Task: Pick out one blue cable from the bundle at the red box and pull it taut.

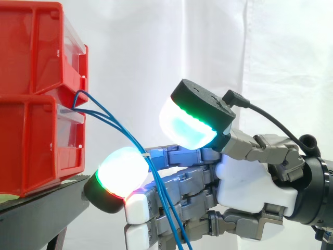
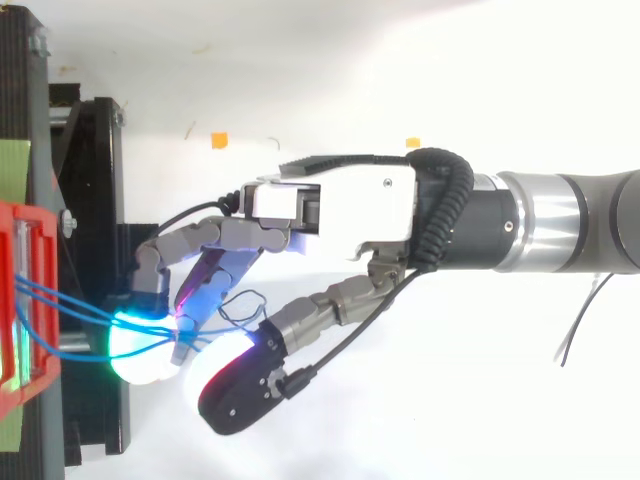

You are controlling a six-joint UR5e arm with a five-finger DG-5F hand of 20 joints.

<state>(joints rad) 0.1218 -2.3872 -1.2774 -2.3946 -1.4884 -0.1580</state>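
Robot hand (image 1: 244, 187) at lower right meets blue cables (image 1: 120, 130) hanging from red bins (image 1: 31, 62) at left; whether it grips them is unclear.

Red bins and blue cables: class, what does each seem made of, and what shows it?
Red bins: likely moulded plastic, glossy, with ribbed walls and even colour. Blue cables: probably plastic-sheathed wire; thin, smooth, bending in soft curves.

I see the blue cables (image 1: 130, 136) sag from the stacked red bins (image 1: 36, 104) down across the hand (image 1: 242, 185).
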